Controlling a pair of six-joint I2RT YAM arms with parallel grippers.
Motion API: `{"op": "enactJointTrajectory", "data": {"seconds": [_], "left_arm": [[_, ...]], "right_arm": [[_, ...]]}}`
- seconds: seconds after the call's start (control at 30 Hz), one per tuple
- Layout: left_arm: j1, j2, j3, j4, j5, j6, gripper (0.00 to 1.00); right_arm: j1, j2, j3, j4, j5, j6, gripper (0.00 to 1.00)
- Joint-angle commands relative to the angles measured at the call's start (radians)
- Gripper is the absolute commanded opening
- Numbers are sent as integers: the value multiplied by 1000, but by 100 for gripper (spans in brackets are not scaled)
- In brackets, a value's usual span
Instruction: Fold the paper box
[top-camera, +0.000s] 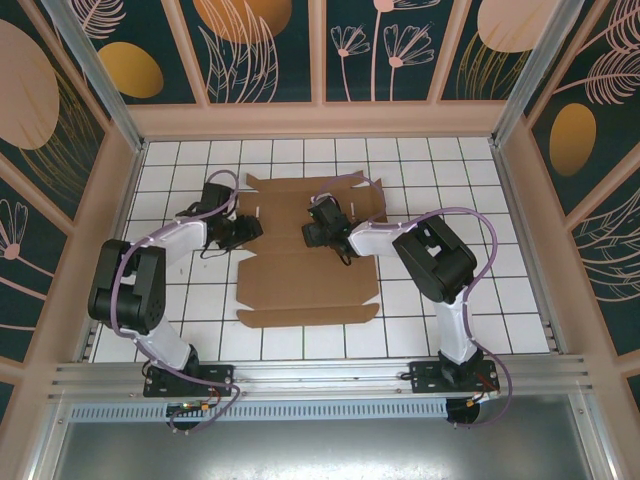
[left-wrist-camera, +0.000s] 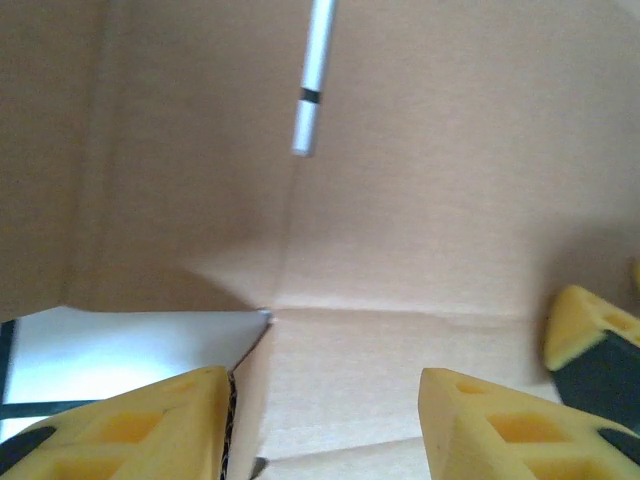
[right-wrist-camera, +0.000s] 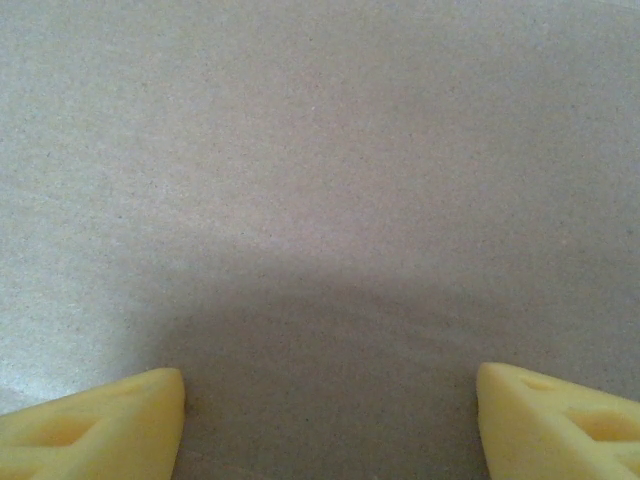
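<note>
Mostly flat, the paper box (top-camera: 305, 285) lay on the table (top-camera: 450, 180); left pincer (top-camera: 238, 232) stood parted, empty, astride its side edge; right pincer (top-camera: 320, 232) hung parted wide, empty, low over the mid-panel. Judged: right should pin panel while left raises flap along crease

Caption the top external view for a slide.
Unfolded paper box on the white tiled table, left gripper at its left edge, right gripper over its far half.
</note>
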Motion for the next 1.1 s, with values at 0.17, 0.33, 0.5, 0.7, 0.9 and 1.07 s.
{"op": "enactJointTrajectory", "data": {"seconds": [0.17, 0.33, 0.5, 0.7, 0.9, 1.07], "left_arm": [[-70, 40, -2, 79, 87, -53, 52], [-80, 104, -10, 109, 102, -66, 52], [-77, 60, 26, 48, 49, -45, 51], [-60, -99, 204, -153, -108, 39, 51], [-138, -164, 218, -160, -42, 43, 38], [-219, -164, 53, -4, 9, -53, 6]], "right_arm": [[14, 140, -80, -249, -104, 29, 74], [14, 135, -84, -253, -100, 29, 75], [9, 102, -93, -258, -115, 34, 75], [-6, -46, -90, -270, -195, 58, 75], [-8, -196, -62, -276, -216, 77, 76], [-62, -230, -46, -282, -215, 71, 75]]}}
